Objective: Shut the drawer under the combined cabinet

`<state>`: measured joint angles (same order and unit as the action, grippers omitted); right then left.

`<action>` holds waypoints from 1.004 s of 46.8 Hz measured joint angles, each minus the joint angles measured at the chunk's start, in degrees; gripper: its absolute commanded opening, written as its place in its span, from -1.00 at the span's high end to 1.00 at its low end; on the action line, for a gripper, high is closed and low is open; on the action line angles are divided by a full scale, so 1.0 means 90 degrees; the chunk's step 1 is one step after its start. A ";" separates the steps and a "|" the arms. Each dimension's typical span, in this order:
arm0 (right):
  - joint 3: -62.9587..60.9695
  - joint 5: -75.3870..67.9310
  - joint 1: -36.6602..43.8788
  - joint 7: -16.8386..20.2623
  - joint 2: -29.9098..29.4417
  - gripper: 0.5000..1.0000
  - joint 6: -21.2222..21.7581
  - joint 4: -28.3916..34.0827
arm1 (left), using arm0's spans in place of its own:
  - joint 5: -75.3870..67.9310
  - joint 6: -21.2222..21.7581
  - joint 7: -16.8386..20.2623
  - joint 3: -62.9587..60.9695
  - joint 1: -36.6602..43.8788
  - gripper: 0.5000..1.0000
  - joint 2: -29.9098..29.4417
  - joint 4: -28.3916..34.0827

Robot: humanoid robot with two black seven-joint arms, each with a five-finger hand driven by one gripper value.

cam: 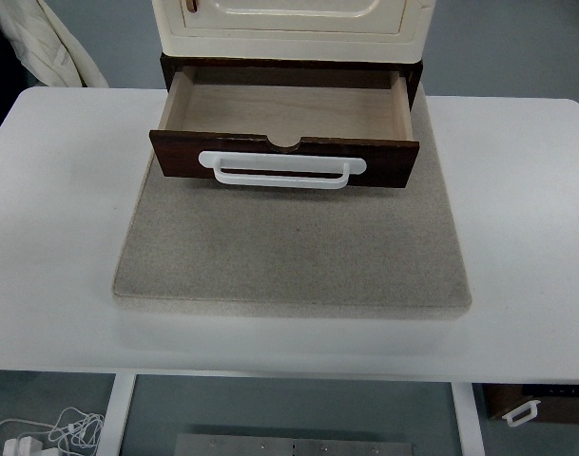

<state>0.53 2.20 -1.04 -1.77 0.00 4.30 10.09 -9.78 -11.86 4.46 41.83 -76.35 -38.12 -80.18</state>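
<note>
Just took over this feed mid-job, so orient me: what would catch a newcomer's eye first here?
The open drawer at top centre, pulled out from under the cream cabinet and empty inside. Its dark front carries a white handle. Both stand on a grey speckled mat on the white table; neither robot hand is in view.

Cabinet (291,24) top beyond upper edge

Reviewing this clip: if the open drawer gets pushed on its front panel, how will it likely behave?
The drawer looks empty, so it probably slides in lightly. Its dark front panel looks rigid, so it should not flex. A push near the middle of the white handle seems safest; pushing one corner might skew it. The cabinet might shift on its stone-like slab.
</note>
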 measured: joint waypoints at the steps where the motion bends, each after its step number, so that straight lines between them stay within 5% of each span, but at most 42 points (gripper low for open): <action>1: 0.0000 0.0000 -0.0001 0.0000 0.0000 -0.81 0.0000 0.0000 | -0.0004 -0.0001 -0.0004 -0.0107 -0.0032 -1.00 -0.0003 -0.0075; 31: 0.0000 0.0000 -0.0001 0.0001 0.0000 -0.81 0.0000 -0.0001 | -0.1485 -0.0051 -0.0125 -0.2978 -0.0316 -1.00 0.0591 -0.1387; 47: 0.0000 0.0000 -0.0002 0.0001 0.0000 -0.81 0.0001 -0.0001 | -0.2174 -0.0439 -0.1194 -0.3816 -0.0314 -1.00 0.0913 -0.1529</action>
<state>0.53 2.20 -1.05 -1.76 0.00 4.31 10.09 -29.35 -15.82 -6.29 7.49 -79.18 -29.90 -93.93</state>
